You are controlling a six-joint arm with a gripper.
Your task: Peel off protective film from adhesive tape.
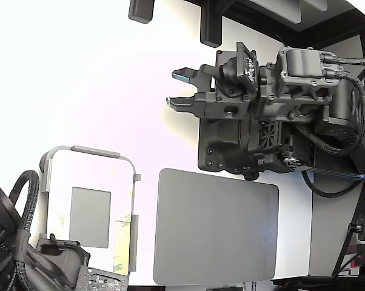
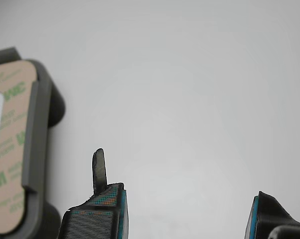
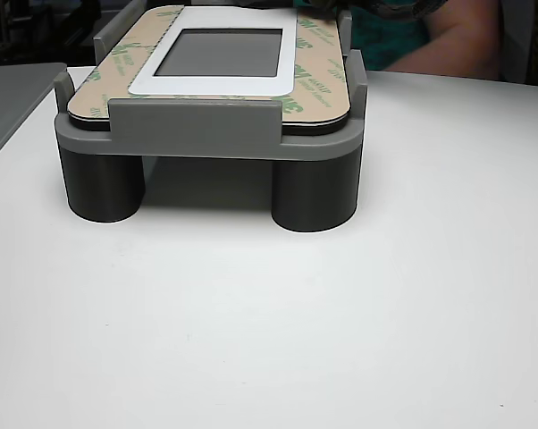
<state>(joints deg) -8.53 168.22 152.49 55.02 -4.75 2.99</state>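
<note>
A white panel [image 1: 88,182] with a small grey patch lies in a grey fixture [image 1: 133,200] at the exterior view's lower left. The protective film [image 1: 123,239] is a pale yellow-green layer over the panel's face on both sides of the grey patch. It shows tan with green print in the wrist view [image 2: 8,149] and in the other view [image 3: 321,80]. My gripper [image 1: 179,88] hangs over the bare white table, up and to the right of the fixture and well apart from it. In the wrist view the gripper [image 2: 185,219] is open, with nothing between its fingers.
A large grey rounded-corner mat [image 1: 216,226] lies to the right of the fixture in the exterior view. A second arm [image 1: 25,254] sits at the lower left corner beside the fixture. The fixture stands on round legs [image 3: 315,192]. A person's arm [image 3: 452,36] shows behind the table.
</note>
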